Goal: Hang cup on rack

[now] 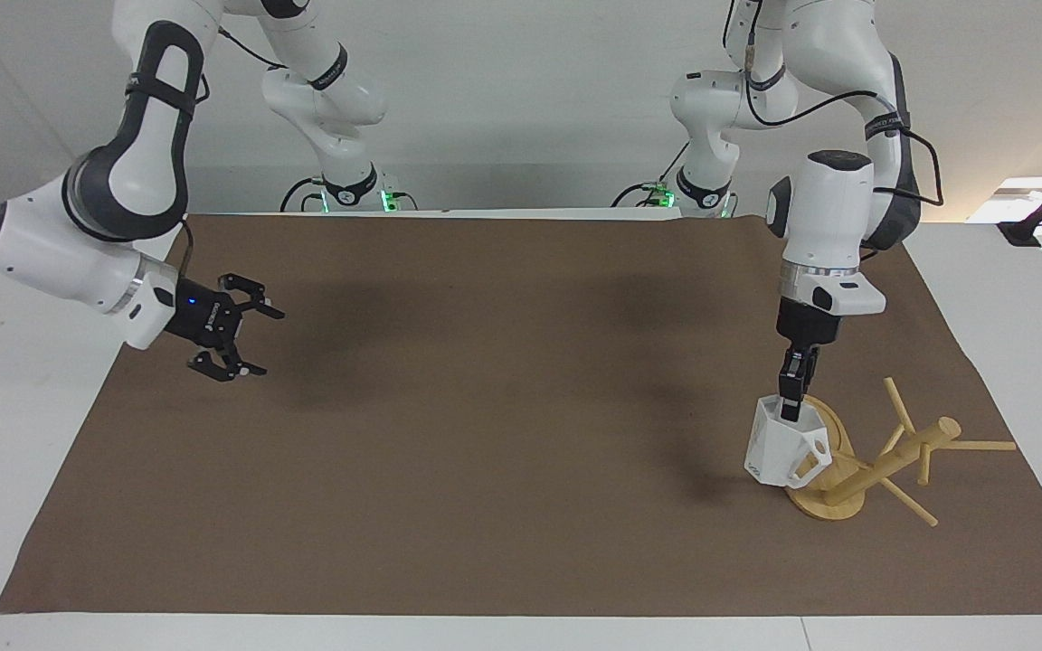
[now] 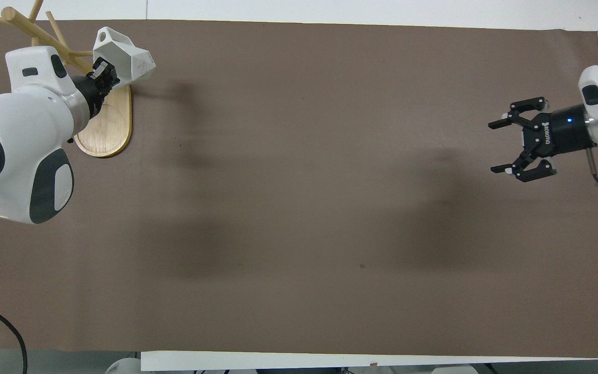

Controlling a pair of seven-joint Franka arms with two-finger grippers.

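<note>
The white faceted cup (image 1: 779, 445) hangs from my left gripper (image 1: 790, 407), which is shut on its rim, with one finger inside the cup. The cup is held over the oval base of the bamboo rack (image 1: 890, 461), at the left arm's end of the table. Its pierced handle points toward the rack's post. In the overhead view the cup (image 2: 125, 54) sits over the base's edge (image 2: 109, 130), beside the pegs, with my left gripper (image 2: 103, 72) on it. My right gripper (image 1: 266, 344) is open and empty over the right arm's end of the mat; it also shows in the overhead view (image 2: 492, 147).
A brown mat (image 1: 503, 452) covers most of the white table (image 1: 33, 380). A black clamp arm (image 1: 1041, 217) stands at the table's corner near the left arm's base.
</note>
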